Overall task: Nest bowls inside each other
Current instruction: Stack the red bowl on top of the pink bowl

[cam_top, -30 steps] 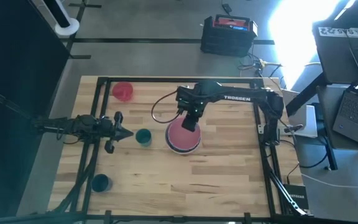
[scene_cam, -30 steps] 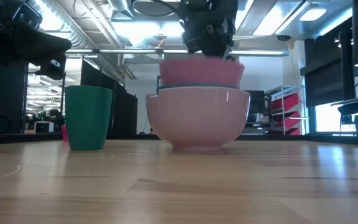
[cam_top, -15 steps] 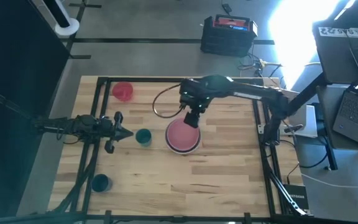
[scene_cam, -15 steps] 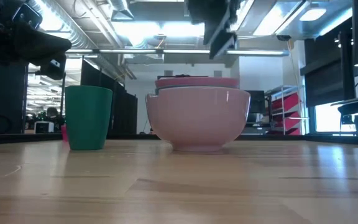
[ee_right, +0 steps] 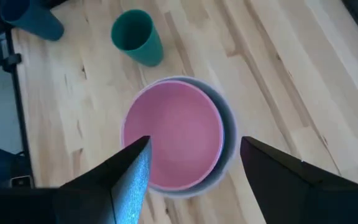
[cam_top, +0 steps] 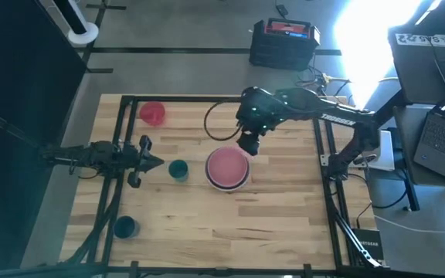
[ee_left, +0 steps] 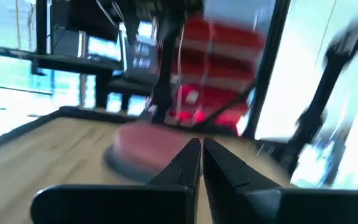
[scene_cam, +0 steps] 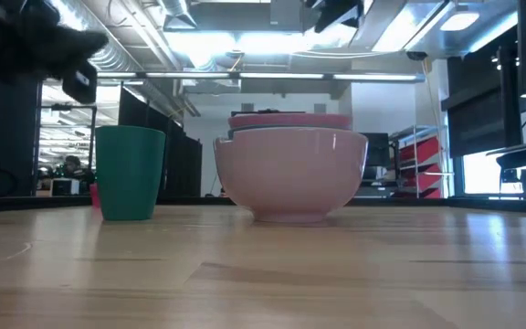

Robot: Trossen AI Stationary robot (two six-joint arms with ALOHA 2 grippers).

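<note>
A stack of nested bowls (cam_top: 228, 168) stands mid-table. The pale outer bowl (scene_cam: 290, 174) rests on its base, and a grey-blue rim (ee_right: 229, 118) rings the pink bowl (ee_right: 173, 143) inside it. My right gripper (ee_right: 194, 142) hangs open above the stack (cam_top: 247, 143), touching nothing. At the far left of the table stands a small red bowl (cam_top: 152, 113). My left gripper (cam_top: 149, 162) stays shut and empty at the left, pointing toward the stack (ee_left: 142, 146).
A teal cup (cam_top: 178, 170) stands just left of the stack, between it and my left gripper. A blue cup (cam_top: 124, 226) sits near the front left corner. Bare wood lies in front of the stack and to its right.
My right gripper has opened and let go of the pink bowl, which has dropped lower into the stack. The gripper has then risen well clear and drawn back toward the table's right. My left gripper has tipped up a little.
</note>
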